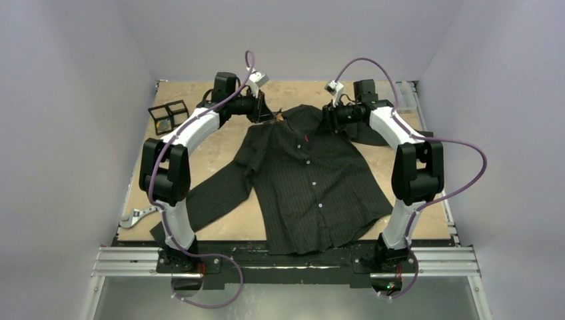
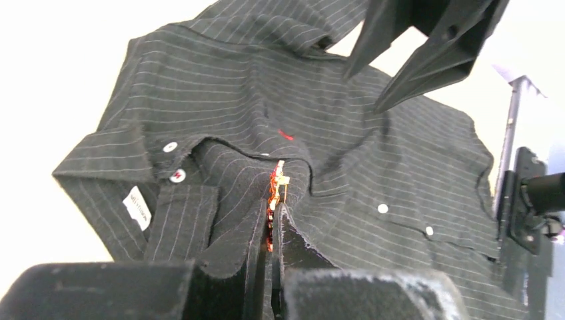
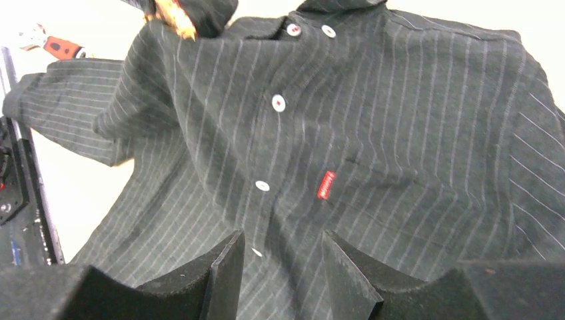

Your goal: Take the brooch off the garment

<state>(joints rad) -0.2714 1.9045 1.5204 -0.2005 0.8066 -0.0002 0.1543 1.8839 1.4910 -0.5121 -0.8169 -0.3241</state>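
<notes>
Nearest the left wrist lens, the left gripper has its jaws pressed together on the brooch, a small red-and-gold piece standing out of the cloth right at its fingertips. The garment lies spread front-up on the table, collar end beneath both grippers and hem running back toward the arm bases. In my judgement it is laid flat so the pin can be drawn clear without the cloth bunching. The fabric rises in a ridge around the left fingertips, which suggests the pin is not yet free. The right gripper hovers over the chest panel, across the collar from the left one, jaws partly apart with nothing between them. Its likely purpose is to press or pinch the fabric as a counter-hold. Ahead of its fingertips sits a red label, and just beside that runs the row of white buttons.
</notes>
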